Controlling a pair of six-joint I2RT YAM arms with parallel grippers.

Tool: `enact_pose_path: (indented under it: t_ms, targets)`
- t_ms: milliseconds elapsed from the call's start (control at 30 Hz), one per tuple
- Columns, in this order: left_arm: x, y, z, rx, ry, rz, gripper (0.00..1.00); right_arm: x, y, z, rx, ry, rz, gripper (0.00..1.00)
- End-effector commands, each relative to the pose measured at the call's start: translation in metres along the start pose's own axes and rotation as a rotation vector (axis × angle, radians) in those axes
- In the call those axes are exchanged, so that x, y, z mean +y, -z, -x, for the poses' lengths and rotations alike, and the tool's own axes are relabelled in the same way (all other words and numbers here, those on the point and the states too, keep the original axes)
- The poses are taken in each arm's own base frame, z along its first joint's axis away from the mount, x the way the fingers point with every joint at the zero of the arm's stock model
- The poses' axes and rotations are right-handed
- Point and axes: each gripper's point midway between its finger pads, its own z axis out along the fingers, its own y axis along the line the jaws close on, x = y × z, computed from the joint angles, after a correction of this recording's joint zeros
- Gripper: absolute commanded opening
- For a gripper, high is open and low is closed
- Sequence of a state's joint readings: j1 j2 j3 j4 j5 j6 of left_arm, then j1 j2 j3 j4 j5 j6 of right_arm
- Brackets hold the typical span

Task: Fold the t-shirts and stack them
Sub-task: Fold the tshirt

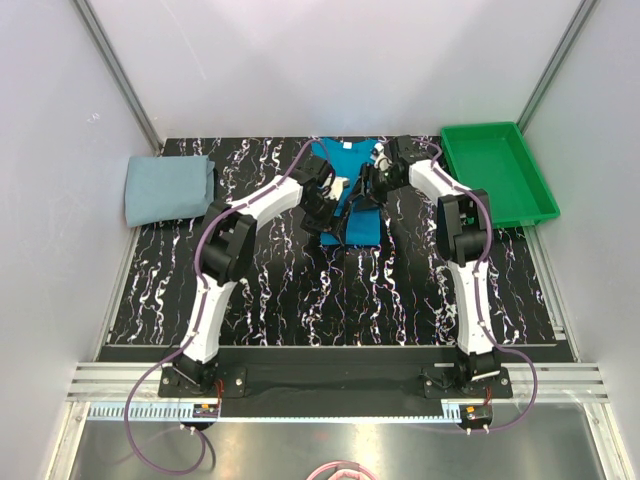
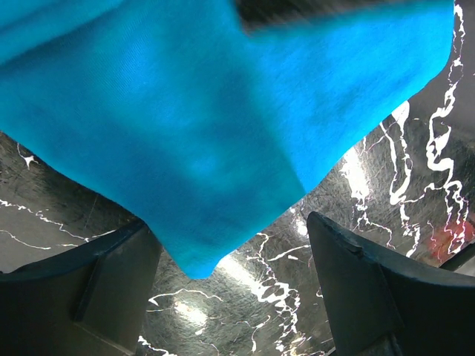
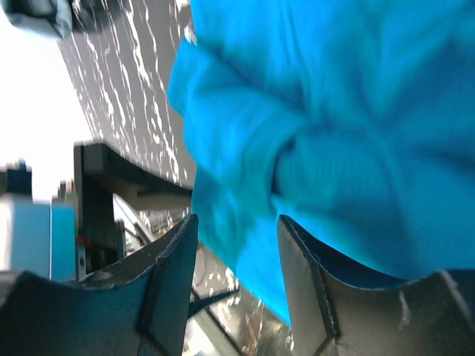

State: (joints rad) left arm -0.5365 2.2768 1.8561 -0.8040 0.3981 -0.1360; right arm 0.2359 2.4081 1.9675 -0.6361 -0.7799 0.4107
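Note:
The bright teal-blue t-shirt (image 1: 352, 215) lies partly folded at the back middle of the black marbled table, with both grippers over it. My left gripper (image 1: 336, 196) is open; in the left wrist view (image 2: 230, 226) a corner of the teal shirt (image 2: 200, 133) hangs between its spread fingers without being pinched. My right gripper (image 1: 369, 181) is open too; in the right wrist view (image 3: 237, 219) bunched teal cloth (image 3: 319, 126) lies between its fingers. The pale grey-blue t-shirt (image 1: 170, 189) lies folded at the back left.
A green plastic tray (image 1: 497, 172) stands at the back right. White walls and metal frame posts close in the table on three sides. A metal rail runs along the near edge by the arm bases.

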Motion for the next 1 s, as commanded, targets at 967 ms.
enact_pose_path:
  t_ms: [967]
  targets:
    - [0.026, 0.086, 0.011, -0.147, -0.001, 0.125, 0.95, 0.057, 0.073, 0.113, -0.34, 0.234, 0.034, 0.57]
